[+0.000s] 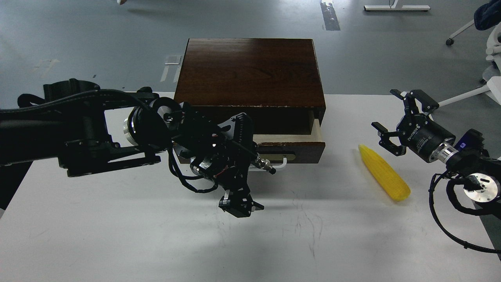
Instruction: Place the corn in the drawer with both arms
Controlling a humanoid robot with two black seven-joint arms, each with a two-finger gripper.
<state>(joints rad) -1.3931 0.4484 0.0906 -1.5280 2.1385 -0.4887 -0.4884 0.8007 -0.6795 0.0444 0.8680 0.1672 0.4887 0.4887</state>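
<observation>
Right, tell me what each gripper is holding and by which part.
Right gripper: open, holding nothing; the corn lies free on the table. Left gripper: hangs in front of the drawer; any hold cannot be told.
</observation>
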